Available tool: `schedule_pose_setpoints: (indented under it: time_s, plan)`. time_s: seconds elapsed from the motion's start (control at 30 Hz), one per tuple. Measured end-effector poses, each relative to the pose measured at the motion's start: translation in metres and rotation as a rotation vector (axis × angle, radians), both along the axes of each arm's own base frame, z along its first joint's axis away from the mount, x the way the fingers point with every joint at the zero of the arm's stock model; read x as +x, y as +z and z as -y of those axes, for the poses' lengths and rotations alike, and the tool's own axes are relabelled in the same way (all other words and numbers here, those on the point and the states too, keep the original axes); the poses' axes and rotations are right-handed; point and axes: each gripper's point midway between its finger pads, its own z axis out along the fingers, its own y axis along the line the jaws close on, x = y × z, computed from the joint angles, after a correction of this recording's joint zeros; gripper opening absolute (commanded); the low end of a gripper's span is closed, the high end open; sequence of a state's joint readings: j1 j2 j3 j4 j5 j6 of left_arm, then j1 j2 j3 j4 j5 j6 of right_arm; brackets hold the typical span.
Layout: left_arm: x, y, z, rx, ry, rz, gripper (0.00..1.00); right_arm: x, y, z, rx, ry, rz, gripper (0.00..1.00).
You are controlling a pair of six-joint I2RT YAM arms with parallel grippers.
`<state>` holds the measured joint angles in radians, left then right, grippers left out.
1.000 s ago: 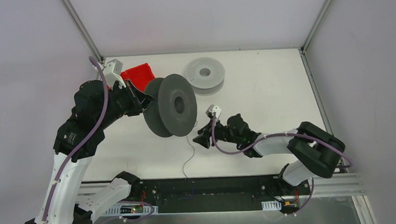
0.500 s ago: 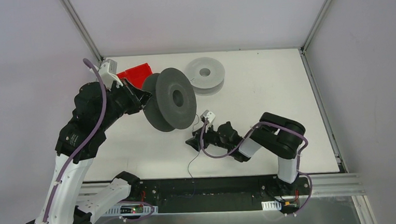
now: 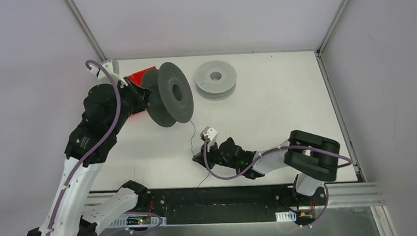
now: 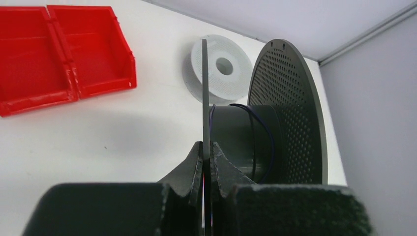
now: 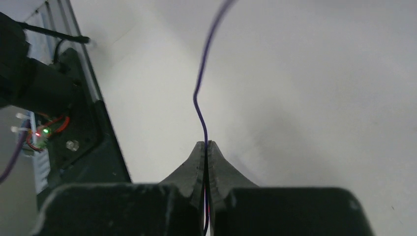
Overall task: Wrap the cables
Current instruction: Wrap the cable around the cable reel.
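My left gripper (image 4: 206, 145) is shut on the near flange of a dark grey spool (image 3: 169, 96), holding it on edge above the table's back left. A few turns of the thin dark cable (image 4: 268, 142) lie round the spool's hub. From the spool (image 4: 290, 98) the cable (image 3: 192, 138) drops down the table to my right gripper (image 3: 196, 157), which lies low near the front edge. That gripper (image 5: 206, 143) is shut on the cable (image 5: 199, 93), which rises wavy from between the closed tips. A loose tail runs on toward the front rail.
A light grey spool (image 3: 215, 79) lies flat at the back middle. Red bins (image 4: 98, 54) sit at the back left behind the held spool. The black base rail (image 3: 227, 199) runs along the near edge. Metal frame posts (image 3: 83, 27) rise at the back corners.
My right gripper has slid left toward the front edge and closed on the cable. My left arm has carried the dark spool back and to the left, turning it.
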<state>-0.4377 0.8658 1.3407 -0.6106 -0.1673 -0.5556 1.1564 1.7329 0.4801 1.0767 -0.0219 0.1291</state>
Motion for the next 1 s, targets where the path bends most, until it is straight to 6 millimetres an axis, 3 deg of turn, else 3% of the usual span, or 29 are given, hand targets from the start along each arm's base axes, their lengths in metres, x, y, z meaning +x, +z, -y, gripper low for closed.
schedule_pose_setpoints:
  time_s: [0.13,0.3,0.43,0.63,0.73,0.8,1.0]
  plan:
    - [0.019,-0.018,-0.003,0.104,0.02,-0.004,0.0,-0.016,0.049,-0.021,-0.046,0.02,0.08,0.0]
    - [0.033,-0.073,-0.011,0.315,0.007,-0.095,0.0,-0.023,0.124,-0.023,-0.064,0.041,0.173,0.0]
    - [0.029,-0.108,-0.009,0.449,-0.087,-0.143,0.0,-0.013,0.177,-0.016,-0.091,0.033,0.254,0.0]
    - [0.012,-0.123,0.004,0.56,-0.291,-0.139,0.0,0.032,0.239,0.002,-0.147,-0.022,0.348,0.0]
    - [0.002,-0.128,0.006,0.612,-0.375,-0.17,0.0,0.057,0.253,0.012,-0.168,-0.052,0.367,0.0]
    - [-0.003,-0.132,0.008,0.636,-0.421,-0.194,0.0,0.073,0.253,0.018,-0.193,-0.066,0.363,0.0]
    - [-0.02,-0.131,0.024,0.594,-0.556,-0.239,0.0,0.109,0.218,0.03,-0.276,-0.074,0.285,0.01]
